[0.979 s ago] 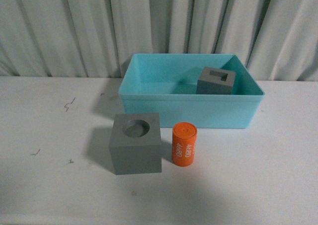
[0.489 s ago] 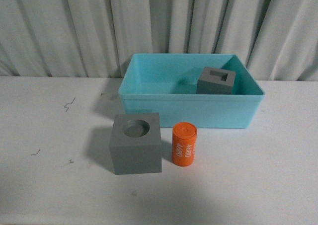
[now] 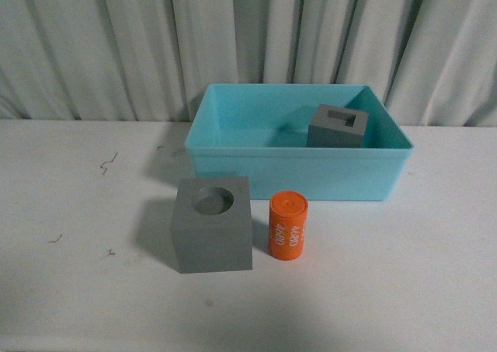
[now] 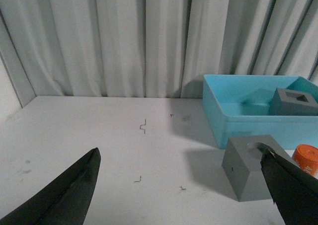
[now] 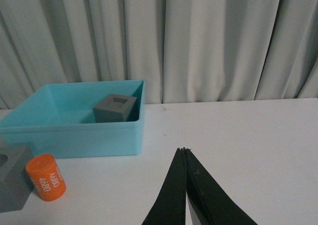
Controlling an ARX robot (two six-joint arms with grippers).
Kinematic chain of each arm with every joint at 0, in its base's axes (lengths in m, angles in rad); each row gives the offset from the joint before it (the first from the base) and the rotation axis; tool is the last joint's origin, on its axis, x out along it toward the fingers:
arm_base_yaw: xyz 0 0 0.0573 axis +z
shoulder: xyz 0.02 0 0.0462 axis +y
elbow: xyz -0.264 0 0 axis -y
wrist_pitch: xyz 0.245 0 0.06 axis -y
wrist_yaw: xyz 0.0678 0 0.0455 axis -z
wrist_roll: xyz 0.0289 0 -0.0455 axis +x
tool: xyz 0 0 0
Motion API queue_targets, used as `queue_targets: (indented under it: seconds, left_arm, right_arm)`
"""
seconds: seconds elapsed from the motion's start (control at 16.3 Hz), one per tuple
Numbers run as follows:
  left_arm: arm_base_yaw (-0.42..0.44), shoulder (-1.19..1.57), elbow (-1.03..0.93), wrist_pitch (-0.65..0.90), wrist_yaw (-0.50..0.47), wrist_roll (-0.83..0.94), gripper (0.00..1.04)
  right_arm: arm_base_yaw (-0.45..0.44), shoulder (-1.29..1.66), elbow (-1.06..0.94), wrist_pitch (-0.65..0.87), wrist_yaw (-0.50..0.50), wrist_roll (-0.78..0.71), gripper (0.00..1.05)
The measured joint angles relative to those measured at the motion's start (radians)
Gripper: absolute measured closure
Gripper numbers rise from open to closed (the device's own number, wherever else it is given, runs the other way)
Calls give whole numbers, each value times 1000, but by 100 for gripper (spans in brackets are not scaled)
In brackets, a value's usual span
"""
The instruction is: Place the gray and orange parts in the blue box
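A gray block with a round hole point(image 3: 211, 226) stands on the white table in front of the blue box point(image 3: 299, 173). Just right of it stands the orange cylinder point(image 3: 288, 226) with white "4680" print. A second gray block, with a rectangular slot point(image 3: 337, 127), sits inside the box at its back right. Neither arm shows in the front view. My left gripper point(image 4: 180, 152) is open and empty, and the holed block point(image 4: 246, 168) lies beside one fingertip. My right gripper point(image 5: 184, 150) is shut on nothing, off to the side of the box point(image 5: 74, 138) and the cylinder point(image 5: 45, 178).
A pleated gray curtain point(image 3: 248, 41) hangs close behind the box. Small dark marks point(image 3: 109, 163) dot the table's left part. The table's front edge point(image 3: 155, 343) runs near the bottom of the front view.
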Motion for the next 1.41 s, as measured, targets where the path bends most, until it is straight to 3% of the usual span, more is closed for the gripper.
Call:
queue_targets:
  seconds: [0.18, 0.24, 0.49, 0.55, 0.98, 1.04, 1.1, 1.16, 1.28, 1.41]
  left_arm:
    - [0, 0, 0, 0, 0, 0, 7]
    - [0, 0, 0, 0, 0, 0, 7]
    - [0, 0, 0, 0, 0, 0, 7]
    - [0, 0, 0, 0, 0, 0, 7]
    - [0, 0, 0, 0, 0, 0, 7]
    - [-2, 3, 3, -19, -5, -9, 7]
    - [-90, 182, 127, -286, -141, -140, 7]
    - [-188, 430, 241, -349, -228, -299, 7]
    - [-291, 801, 405, -172, -308, -576, 7]
    - [-347, 1085, 533, -58, -322, -652, 7]
  right_arm:
    - [0, -53, 0, -56, 0, 0, 103]
    - [0, -169, 0, -223, -2, 0, 103]
    - [0, -214, 0, -224, -2, -1, 103]
    - [0, -214, 0, -224, -2, -1, 98]
    - [0, -214, 0, -224, -2, -1, 5]
    - [0, -214, 0, -224, -2, -1, 7]
    - [0, -214, 0, -224, -1, -1, 7]
    - [0, -214, 0, -223, -4, -1, 6]
    - [0, -214, 0, -224, -3, -1, 6]
    - [0, -214, 0, -224, -3, -1, 6]
